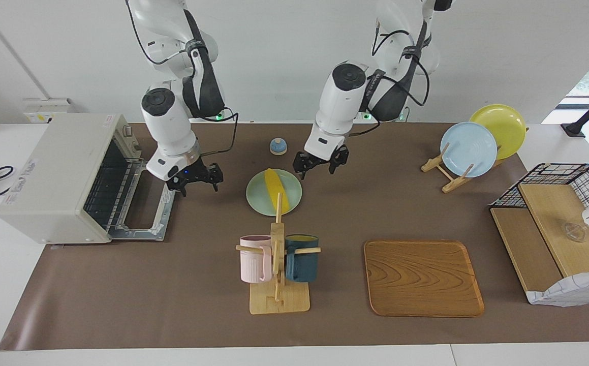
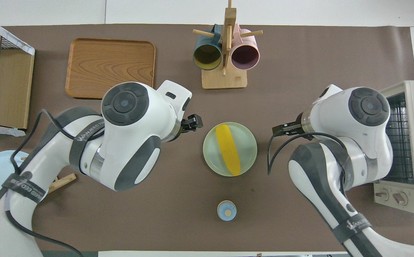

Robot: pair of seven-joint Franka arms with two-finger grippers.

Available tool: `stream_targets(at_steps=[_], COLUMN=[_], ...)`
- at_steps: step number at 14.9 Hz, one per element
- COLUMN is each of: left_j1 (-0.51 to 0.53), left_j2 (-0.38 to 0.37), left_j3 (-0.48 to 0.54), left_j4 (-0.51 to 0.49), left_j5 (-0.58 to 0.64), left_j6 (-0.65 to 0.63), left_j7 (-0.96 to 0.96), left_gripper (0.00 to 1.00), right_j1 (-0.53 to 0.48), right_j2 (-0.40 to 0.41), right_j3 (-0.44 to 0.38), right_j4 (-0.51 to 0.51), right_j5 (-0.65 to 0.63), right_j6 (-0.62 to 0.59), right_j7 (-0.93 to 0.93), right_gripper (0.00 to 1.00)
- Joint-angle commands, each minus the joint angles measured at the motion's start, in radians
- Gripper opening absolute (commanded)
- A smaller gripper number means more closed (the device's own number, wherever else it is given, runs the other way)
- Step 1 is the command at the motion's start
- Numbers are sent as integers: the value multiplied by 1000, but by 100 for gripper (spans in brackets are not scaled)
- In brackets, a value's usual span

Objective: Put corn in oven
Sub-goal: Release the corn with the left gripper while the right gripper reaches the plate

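Observation:
The yellow corn (image 1: 274,189) lies on a pale green plate (image 1: 257,195) in the middle of the table; it also shows in the overhead view (image 2: 228,149). The off-white oven (image 1: 60,175) stands at the right arm's end, its door (image 1: 144,216) dropped open and the wire rack showing. My right gripper (image 1: 198,186) is open and empty, well above the table between the oven door and the plate. My left gripper (image 1: 318,170) is open and empty, well above the table beside the plate, toward the left arm's end.
A small blue bell (image 1: 278,146) sits nearer to the robots than the plate. A wooden mug rack (image 1: 276,264) with a pink and a dark teal mug stands farther out. A wooden tray (image 1: 421,277), a plate rack (image 1: 469,147) and a wire shelf (image 1: 553,229) are toward the left arm's end.

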Motion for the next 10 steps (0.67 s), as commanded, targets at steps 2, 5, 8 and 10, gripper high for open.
stream_targets(at_steps=[2, 5, 8, 10], left_j1=[177, 263, 270, 270], left_j2=[-105, -137, -182, -204], left_j3=[-8, -8, -7, 3], left_j4=[-17, 0, 10, 39], left_j5=[-12, 40, 100, 106], left_j6=[-141, -214, -292, -367], left_j7=[255, 373, 404, 406], left_gripper=[100, 100, 100, 100], right_j1=[195, 278, 300, 303], right_j2=[204, 356, 381, 378], right_j3=[-6, -5, -3, -3], right_j4=[208, 290, 262, 250], right_j5=[-66, -145, -145, -145], right_j6=[-26, 40, 88, 91], right_j7=[145, 334, 348, 348], right_gripper=[100, 100, 63, 44])
